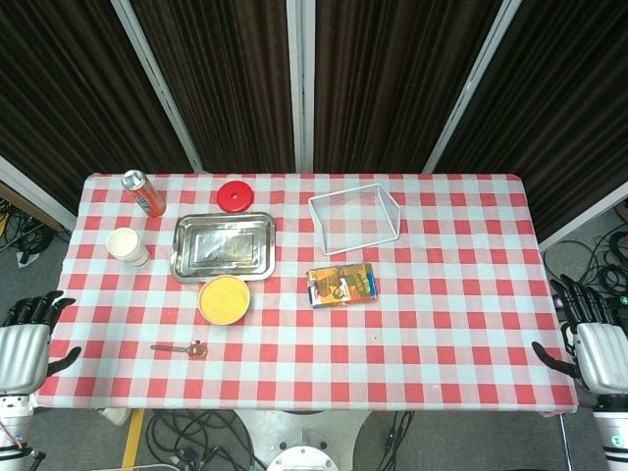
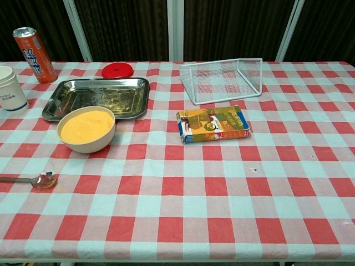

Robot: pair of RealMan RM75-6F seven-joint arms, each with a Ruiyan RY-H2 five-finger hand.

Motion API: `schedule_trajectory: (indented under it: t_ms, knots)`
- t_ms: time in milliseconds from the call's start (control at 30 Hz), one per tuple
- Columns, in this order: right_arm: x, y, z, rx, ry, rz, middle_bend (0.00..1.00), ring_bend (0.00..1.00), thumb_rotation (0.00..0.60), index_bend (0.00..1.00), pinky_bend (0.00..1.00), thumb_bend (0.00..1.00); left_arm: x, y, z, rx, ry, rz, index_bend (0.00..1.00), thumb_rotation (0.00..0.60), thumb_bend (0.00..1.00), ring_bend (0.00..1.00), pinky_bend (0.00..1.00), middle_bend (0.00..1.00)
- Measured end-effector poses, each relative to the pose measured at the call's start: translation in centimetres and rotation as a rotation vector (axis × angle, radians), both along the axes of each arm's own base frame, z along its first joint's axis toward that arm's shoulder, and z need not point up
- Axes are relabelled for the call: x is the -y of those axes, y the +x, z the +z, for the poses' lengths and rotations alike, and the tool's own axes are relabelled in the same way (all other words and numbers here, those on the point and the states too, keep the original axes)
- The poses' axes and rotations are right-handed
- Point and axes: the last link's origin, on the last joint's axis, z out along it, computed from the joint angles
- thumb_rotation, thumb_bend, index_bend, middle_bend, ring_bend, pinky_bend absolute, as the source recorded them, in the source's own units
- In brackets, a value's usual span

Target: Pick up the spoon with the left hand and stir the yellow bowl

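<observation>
Both hands sit lowest in the head view, off the table's near corners: the left hand (image 1: 27,339) beside the near-left corner and the right hand (image 1: 589,339) beside the near-right one. Each holds nothing, its dark fingers loosely apart. On the red-and-white checked tablecloth (image 1: 442,334), the small metal spoon (image 1: 179,347) lies close to the near edge toward the left side, its bowl end pointing right and its handle toward the left hand. Just beyond it stands the round bowl of yellow contents (image 1: 224,299), apart from the spoon. Behind the bowl rests a rectangular steel tray (image 1: 225,246), with a white paper cup (image 1: 128,246), an orange drinks can (image 1: 143,192) and a red round lid (image 1: 235,196) toward the far-left corner. A white wire basket (image 1: 355,218) and a flat printed carton (image 1: 342,286) occupy the middle.

From the chest view neither hand shows. The spoon (image 2: 34,180) lies flat at the left edge, handle running out of frame; the bowl (image 2: 86,129) stands just beyond it.

The spoon looks light, stiff and smooth, lying low on the cloth, so it is likely to slip. I would judge the thin handle, near its middle, the best place to pinch. The bowl seems light enough to shift when stirred.
</observation>
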Motion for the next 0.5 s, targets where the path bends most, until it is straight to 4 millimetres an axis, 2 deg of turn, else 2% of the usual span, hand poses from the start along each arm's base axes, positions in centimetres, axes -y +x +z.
schedule_trajectory:
  t_ms: [500]
  knots:
    - [0.06,-0.05,0.17,0.002,-0.008,0.006,0.0,0.0,0.6,0.0,0.0,0.16,-0.58,0.11,-0.18,0.004,-0.018,-0.005,0.32,0.6,0.16,0.24,0.2,0.29]
